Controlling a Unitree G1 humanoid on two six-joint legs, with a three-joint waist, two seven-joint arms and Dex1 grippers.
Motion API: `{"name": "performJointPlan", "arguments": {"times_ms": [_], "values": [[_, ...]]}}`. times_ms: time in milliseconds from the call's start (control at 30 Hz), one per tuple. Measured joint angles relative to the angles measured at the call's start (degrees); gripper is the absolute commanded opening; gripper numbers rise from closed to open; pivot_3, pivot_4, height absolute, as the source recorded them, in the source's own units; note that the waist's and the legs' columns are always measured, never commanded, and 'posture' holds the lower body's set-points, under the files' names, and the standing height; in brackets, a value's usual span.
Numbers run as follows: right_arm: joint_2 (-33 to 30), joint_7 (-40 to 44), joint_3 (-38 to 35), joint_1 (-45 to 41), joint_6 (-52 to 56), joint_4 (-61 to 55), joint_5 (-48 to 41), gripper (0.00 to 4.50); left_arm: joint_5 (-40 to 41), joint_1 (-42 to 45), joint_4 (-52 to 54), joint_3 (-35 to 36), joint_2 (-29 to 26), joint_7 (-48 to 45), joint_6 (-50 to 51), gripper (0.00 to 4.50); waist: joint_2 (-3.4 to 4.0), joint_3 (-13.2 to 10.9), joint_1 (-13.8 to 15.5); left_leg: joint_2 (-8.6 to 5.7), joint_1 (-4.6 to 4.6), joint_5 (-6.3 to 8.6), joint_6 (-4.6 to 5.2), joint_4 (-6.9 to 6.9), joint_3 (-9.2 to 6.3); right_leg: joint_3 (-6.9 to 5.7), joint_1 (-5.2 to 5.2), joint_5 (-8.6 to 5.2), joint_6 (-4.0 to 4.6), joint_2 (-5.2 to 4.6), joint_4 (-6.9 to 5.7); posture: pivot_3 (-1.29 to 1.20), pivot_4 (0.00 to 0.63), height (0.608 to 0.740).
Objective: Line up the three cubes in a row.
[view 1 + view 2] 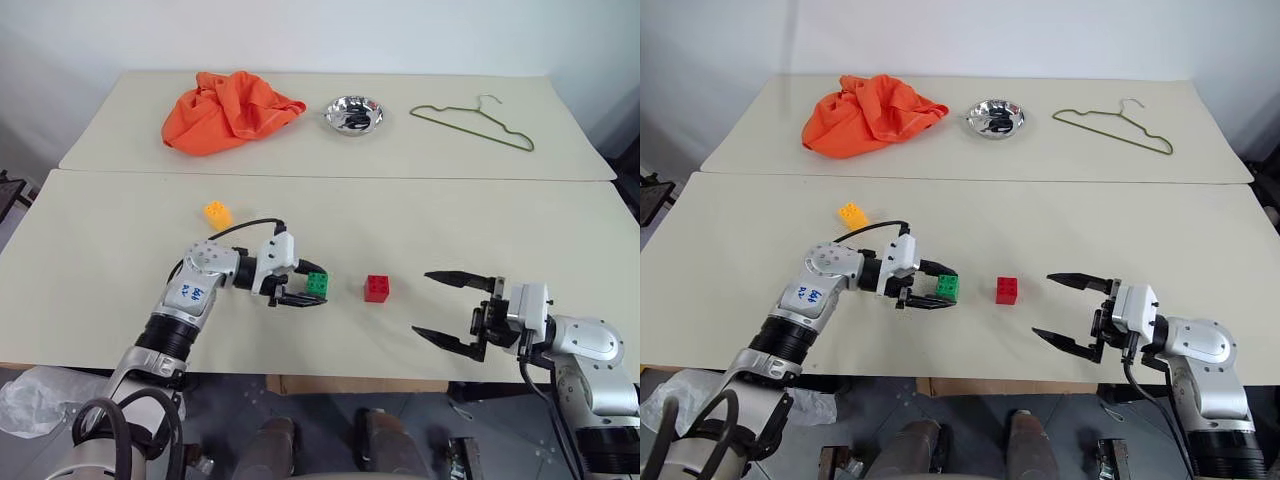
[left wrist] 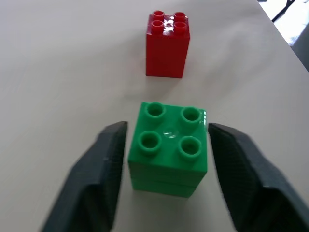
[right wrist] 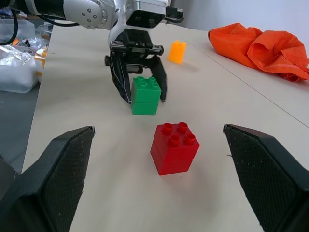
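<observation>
Green cube [image 2: 168, 149] stands on the near table [image 1: 100, 300] between our left gripper's [image 1: 303, 285] 2 fingers, which seem slightly apart from its sides. The red cube [image 1: 377, 288] sits just beside it; the yellow-orange cube [image 1: 217, 213] lies farther back. Our right gripper [image 1: 450, 311] is spread wide, holding nothing.

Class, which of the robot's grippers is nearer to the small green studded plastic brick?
Left. The left gripper has its fingers on either side of the green brick, slightly parted. The right gripper is open, beyond the red brick.
</observation>
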State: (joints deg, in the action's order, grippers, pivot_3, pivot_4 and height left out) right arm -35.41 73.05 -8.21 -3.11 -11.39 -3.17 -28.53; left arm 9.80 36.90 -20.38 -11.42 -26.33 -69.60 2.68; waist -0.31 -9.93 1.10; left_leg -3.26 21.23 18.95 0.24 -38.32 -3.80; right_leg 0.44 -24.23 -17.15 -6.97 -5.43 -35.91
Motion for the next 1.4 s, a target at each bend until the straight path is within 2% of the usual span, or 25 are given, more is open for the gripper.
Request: {"name": "performJointPlan", "arguments": {"times_ms": [233, 367, 500, 633, 800, 967, 1100, 1233, 1400], "values": [[1.6, 0.2, 2.1, -2.0, -0.4, 1.0, 0.1, 4.5, 11.0, -10.7, 10.4, 13.3, -6.3, -1.5, -0.1, 3.75, 0.0, 0.0, -1.1, 0.07, 0.0, -0.03, -0.07, 0.02, -0.02, 0.0, -0.04, 0.0, 0.01, -0.08, 0.04, 0.0, 0.15, 0.74], [3.6, -0.7, 3.4, -3.8, 1.6, 0.6, -1.2, 4.5, 14.7, -21.2, 12.7, 25.6, -8.0, 5.1, -1.5, 4.45, 0.01, 0.0, -1.5, 0.15, -0.04, -0.03, -0.11, 0.1, -0.02, 0.03, -0.08, -0.03, 0.05, -0.04, 0.04, 0.0, 0.15, 0.74], [7.3, -2.9, 6.3, -5.7, 4.5, -2.5, -2.4, 4.5, 15.9, -35.9, 12.7, 41.8, -4.3, 19.0, -3.9, 4.45, 0.0, 0.0, -1.7, 0.17, 0.0, -0.03, -0.13, 0.15, -0.02, 0.04, -0.14, -0.04, 0.07, -0.05, 0.05, 0.0, 0.15, 0.74], [9.3, -5.7, 7.8, -7.1, 5.5, -3.9, -2.4, 4.5, 17.8, -45.7, 15.1, 48.8, 2.1, 27.7, -4.5, 4.45, -0.08, 0.0, -0.1, 0.02, -0.02, 0.02, -0.04, 0.03, -0.14, 0.05, 0.06, -0.03, 0.05, -0.22, 0.15, 0.0, 0.15, 0.74], [9.4, -6.5, 7.8, -7.8, 5.3, -4.0, -2.2, 4.5, 19.3, -50.4, 22.9, 49.9, 8.2, 34.4, -5.0, 4.45, -0.14, 0.1, 0.6, -0.01, -0.2, 0.14, 0.08, 0.03, -0.44, 0.05, 0.55, 0.0, 0.0, -0.27, 0.52, 0.0, 0.15, 0.74], [9.1, -6.9, 7.7, -9.0, 5.3, -3.0, -2.0, 4.5, 19.3, -48.3, 30.4, 45.3, 10.7, 40.1, -3.5, 4.45, -0.14, 0.1, 0.2, 0.03, -0.25, 0.11, -0.01, 0.06, -0.41, 0.02, 0.51, 0.0, 0.0, -0.17, 0.46, 0.0, 0.15, 0.74], [8.8, -6.9, 7.6, -10.0, 5.1, -1.8, -1.5, 4.5, 17.6, -40.8, 30.5, 40.5, 10.6, 45.0, -0.9, 4.45, -0.14, 0.1, 0.2, 0.02, -0.31, 0.09, -0.03, 0.05, -0.35, -0.09, 0.51, 0.0, 0.0, -0.1, 0.37, 0.0, 0.15, 0.74], [8.5, -7.4, 6.8, -9.7, 4.2, -0.7, -0.6, 4.5, 11.1, -28.9, 22.0, 34.6, 9.1, 50.2, 1.7, 4.45, -0.13, 0.1, 0.3, -0.02, -0.36, 0.09, -0.03, 0.06, -0.27, -0.21, 0.49, 0.01, -0.01, -0.02, 0.33, 0.0, 0.15, 0.74], [8.4, -8.3, 5.8, -8.4, 3.8, -1.0, -0.3, 4.5, 5.7, -16.3, 12.3, 30.9, 8.9, 57.4, 5.5, 4.45, -0.14, 0.1, 0.1, -0.02, -0.29, 0.08, -0.02, 0.05, -0.26, -0.19, 0.42, 0.03, -0.05, -0.01, 0.15, 0.0, 0.15, 0.74]]}}
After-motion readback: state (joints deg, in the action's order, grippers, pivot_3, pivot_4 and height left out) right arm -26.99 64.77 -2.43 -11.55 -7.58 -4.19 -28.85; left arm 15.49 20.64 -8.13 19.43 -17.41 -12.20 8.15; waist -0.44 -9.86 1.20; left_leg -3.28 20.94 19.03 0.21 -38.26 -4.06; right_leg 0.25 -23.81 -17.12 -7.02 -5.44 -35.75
